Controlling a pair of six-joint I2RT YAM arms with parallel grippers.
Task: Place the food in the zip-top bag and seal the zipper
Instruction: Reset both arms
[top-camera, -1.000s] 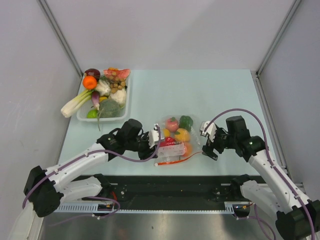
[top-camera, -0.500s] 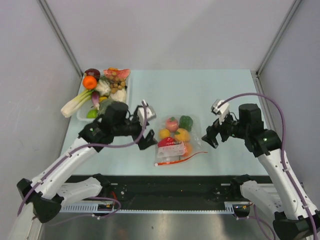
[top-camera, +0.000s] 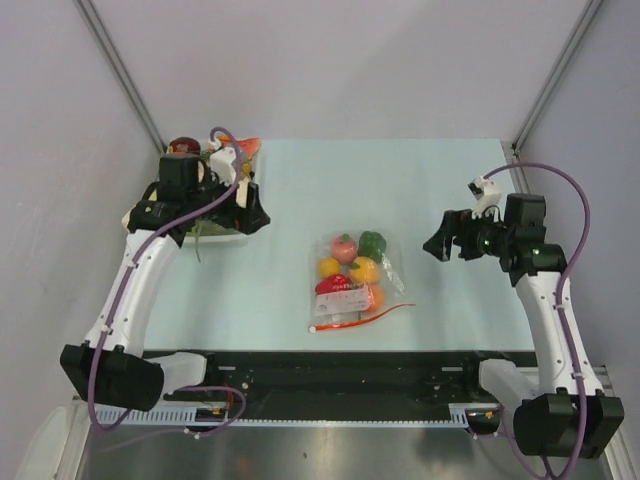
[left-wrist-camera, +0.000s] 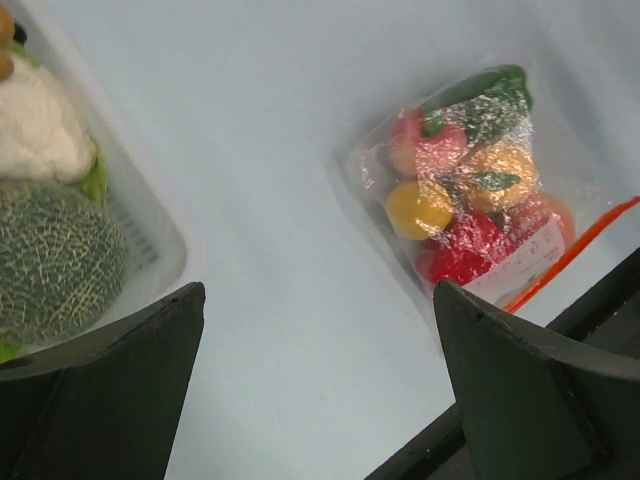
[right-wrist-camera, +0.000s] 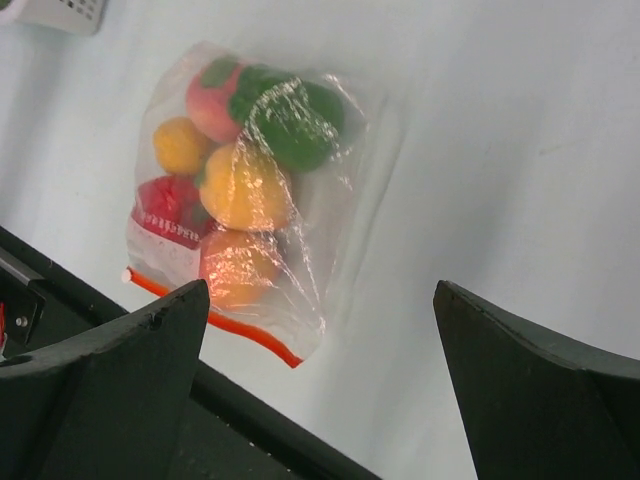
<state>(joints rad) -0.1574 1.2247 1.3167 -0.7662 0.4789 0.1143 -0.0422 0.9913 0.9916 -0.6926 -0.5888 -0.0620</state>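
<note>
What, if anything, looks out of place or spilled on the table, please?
Nothing stands out. The zip-top bag lies flat on the table with the food inside, its zipper slightly skewed to the near edge. The left gripper and right gripper are open, clear of it.

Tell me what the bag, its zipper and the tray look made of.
Bag: thin clear plastic film with a glossy finish; it is crinkled and throws white glare.
Zipper: likely a stiffer plastic strip, opaque red-orange and evenly narrow along the edge.
Tray: probably rigid moulded plastic, whitish and translucent, with a smooth rounded rim and a fine ribbed wall.
</note>
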